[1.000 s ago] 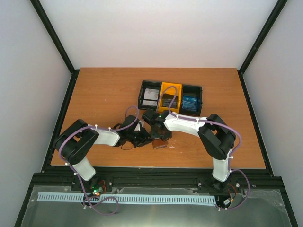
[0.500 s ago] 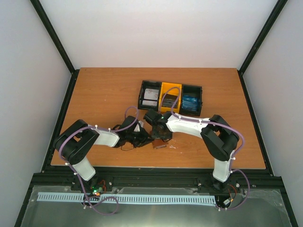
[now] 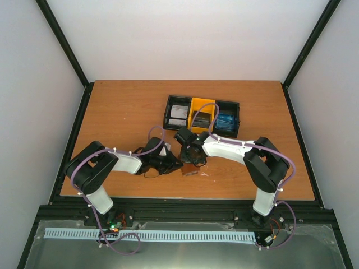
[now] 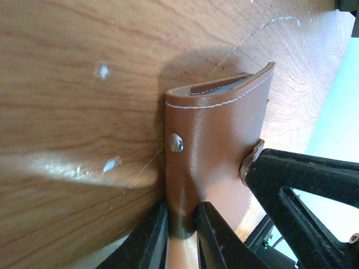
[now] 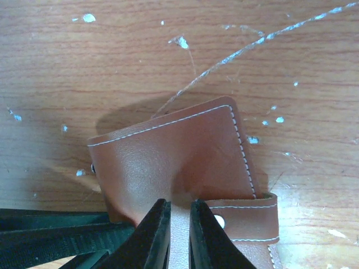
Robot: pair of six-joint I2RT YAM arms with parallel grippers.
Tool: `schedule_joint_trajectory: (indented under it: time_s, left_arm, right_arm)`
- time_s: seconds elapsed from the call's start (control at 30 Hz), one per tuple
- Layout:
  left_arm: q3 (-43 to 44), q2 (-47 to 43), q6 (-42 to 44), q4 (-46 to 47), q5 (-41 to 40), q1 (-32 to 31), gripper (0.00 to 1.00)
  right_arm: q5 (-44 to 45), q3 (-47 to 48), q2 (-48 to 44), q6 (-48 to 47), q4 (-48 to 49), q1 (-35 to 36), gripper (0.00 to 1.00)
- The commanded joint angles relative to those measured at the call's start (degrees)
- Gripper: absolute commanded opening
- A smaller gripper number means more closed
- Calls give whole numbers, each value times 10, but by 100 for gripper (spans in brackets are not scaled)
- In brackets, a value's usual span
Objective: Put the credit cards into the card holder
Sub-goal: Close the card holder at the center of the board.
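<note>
One brown card holder (image 4: 219, 140) sits on the table (image 3: 123, 112) between two grippers. The left gripper (image 4: 180, 216) has its fingers clenched on its fold. The right gripper (image 5: 179, 210) straddles a flap, and I cannot tell whether it pinches. Credit cards (image 3: 179, 114) lie in one three-compartment tray (image 3: 166, 115).

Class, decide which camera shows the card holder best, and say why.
The right wrist view: the card holder sits large in mid-frame, with its brown face, stitching and strap clear. The left wrist view shows one side and its open top edge. In the top external view it is tiny and mostly hidden.
</note>
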Motion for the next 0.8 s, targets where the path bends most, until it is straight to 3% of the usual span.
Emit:
schedule_joint_trajectory:
  time_s: [0.0, 0.43, 0.77]
  left_arm:
    - [-25, 48, 2, -136, -67, -7, 16]
    - [-20, 49, 7, -144, -70, -7, 17]
    - [-18, 50, 8, -150, -71, -6, 17]
  right_arm:
    - [2, 3, -10, -10, -11, 1, 12]
    - [21, -6, -74, -47, 12, -4, 10]
    - [8, -45, -62, -38, 0, -30, 9]
